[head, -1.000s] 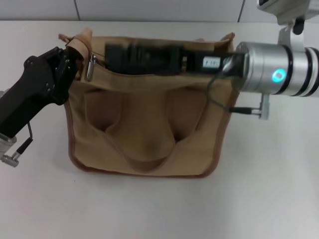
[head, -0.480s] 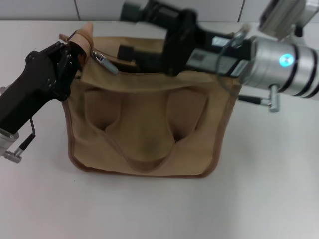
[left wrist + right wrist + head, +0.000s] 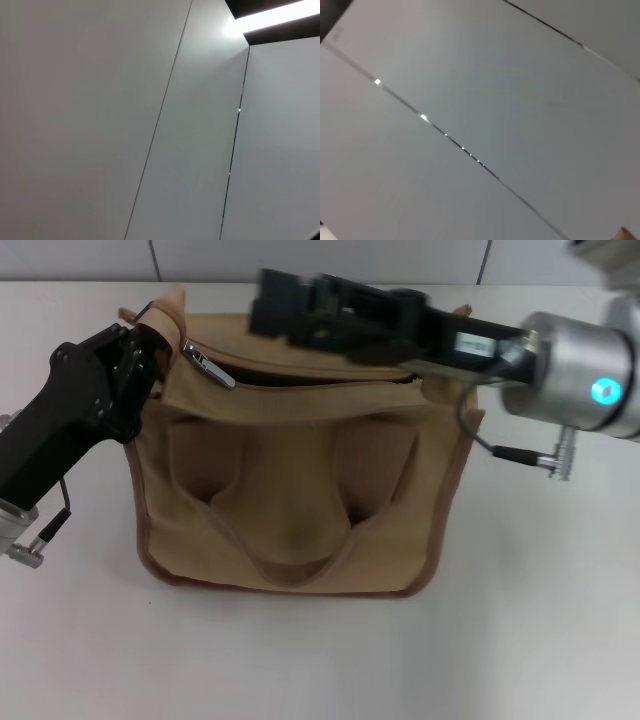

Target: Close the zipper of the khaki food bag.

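Khaki food bag (image 3: 290,490) lies mid-tabletop (image 3: 540,620) toward the far edge. Zipper (image 3: 300,380) open, silver pull (image 3: 207,364) at bag's left end. Left gripper (image 3: 150,345) clamped on bag's left top corner. Right gripper (image 3: 275,305) over the opening, blurred; open or closed unclear.

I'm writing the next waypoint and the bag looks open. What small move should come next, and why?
Probably bring the right gripper down onto the silver pull tab. The zipper gapes on the khaki food bag, the tab sits free at its left end, and the left gripper pins that corner.
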Controlling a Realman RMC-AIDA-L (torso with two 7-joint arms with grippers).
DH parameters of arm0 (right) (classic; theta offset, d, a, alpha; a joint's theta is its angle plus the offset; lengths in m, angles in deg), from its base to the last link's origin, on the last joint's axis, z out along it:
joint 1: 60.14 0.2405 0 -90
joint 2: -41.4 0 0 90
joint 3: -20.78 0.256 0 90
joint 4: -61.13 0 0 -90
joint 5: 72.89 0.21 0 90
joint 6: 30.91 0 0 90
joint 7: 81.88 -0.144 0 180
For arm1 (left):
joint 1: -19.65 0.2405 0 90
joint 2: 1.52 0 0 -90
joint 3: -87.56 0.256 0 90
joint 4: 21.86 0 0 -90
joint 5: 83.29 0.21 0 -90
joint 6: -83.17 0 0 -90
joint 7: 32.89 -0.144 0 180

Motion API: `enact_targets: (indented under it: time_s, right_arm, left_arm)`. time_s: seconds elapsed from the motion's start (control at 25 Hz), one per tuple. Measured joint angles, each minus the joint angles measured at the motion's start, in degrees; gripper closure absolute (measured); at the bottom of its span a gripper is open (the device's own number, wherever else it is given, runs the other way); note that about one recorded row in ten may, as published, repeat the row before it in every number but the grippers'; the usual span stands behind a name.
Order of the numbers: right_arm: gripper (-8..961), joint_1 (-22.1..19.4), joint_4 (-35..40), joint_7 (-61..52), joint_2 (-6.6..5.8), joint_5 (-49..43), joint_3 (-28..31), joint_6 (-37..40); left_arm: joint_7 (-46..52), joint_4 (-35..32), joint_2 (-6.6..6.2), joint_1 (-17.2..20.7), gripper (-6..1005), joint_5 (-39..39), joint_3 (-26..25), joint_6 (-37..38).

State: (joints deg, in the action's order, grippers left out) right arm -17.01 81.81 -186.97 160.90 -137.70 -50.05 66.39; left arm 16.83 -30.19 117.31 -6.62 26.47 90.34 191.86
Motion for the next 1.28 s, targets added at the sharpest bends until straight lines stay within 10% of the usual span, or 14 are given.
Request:
enact_targets:
  time_s: [0.4, 1.0, 1.28]
  right_arm:
    - [127, -9.82, 3.38, 57.68, 0.38, 5.63, -6.67, -5.42]
    - [127, -15.52, 10.10, 108.82, 0.38, 47.88, -45.59, -20.07]
    - [128, -15.82, 10.83, 115.87, 0.37, 55.19, -49.53, -23.13]
  left_arm:
    - [-0.06, 0.08, 0.00, -0.19, 983, 0.00, 0.03, -0.54]
    - [-0.07, 0.96, 0.27, -0.43, 982, -0.01, -0.10, -0.58]
    - [-0.07, 1.63, 0.26, -0.67, 983, -1.03, -0.23, -0.60]
